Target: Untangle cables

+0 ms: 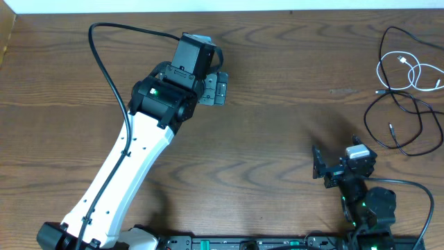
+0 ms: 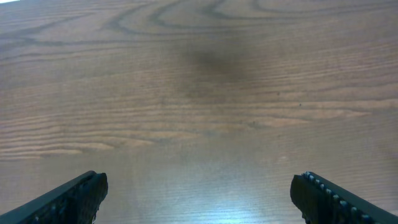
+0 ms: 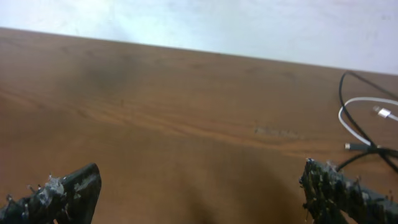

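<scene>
The black cable [image 1: 409, 101] lies in loose loops at the table's far right, crossing the shorter white cable [image 1: 379, 71] just above it. Both also show at the right edge of the right wrist view, the black [image 3: 340, 93] and the white [image 3: 341, 115]. My left gripper [image 1: 222, 88] is open and empty over bare wood at the upper middle, far from the cables; its wrist view [image 2: 199, 186] shows only wood. My right gripper [image 1: 319, 167] is open and empty at the lower right, left of and below the cables [image 3: 199, 180].
The wooden table [image 1: 277, 125] fills the view. The left arm's own thick black wire [image 1: 104, 62] arcs over the upper left. The table's far edge meets a white wall [image 3: 249, 25].
</scene>
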`<state>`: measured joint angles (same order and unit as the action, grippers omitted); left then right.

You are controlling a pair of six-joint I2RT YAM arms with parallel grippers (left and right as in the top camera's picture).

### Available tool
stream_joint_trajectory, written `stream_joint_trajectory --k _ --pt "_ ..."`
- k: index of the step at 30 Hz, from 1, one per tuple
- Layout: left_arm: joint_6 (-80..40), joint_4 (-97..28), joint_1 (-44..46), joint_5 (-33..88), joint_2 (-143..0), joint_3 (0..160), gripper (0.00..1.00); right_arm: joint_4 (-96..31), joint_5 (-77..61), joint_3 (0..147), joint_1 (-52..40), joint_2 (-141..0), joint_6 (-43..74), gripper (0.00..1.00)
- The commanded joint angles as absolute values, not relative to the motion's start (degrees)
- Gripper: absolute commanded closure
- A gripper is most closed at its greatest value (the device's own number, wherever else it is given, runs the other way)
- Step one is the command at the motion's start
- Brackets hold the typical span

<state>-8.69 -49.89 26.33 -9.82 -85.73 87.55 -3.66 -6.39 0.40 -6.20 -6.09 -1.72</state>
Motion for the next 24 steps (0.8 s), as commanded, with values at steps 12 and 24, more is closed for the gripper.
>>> stream_joint_trajectory --k 12,24 --pt "-7.7 -50.1 26.0 -10.8 -85.9 87.7 0.01 -3.9 -6.1 0.3 -6.5 -0.5 1.7 0.01" --pt "-7.7 -50.1 26.0 -10.8 -85.9 87.7 0.01 -3.9 -6.1 0.3 -6.5 -0.5 1.7 0.01"
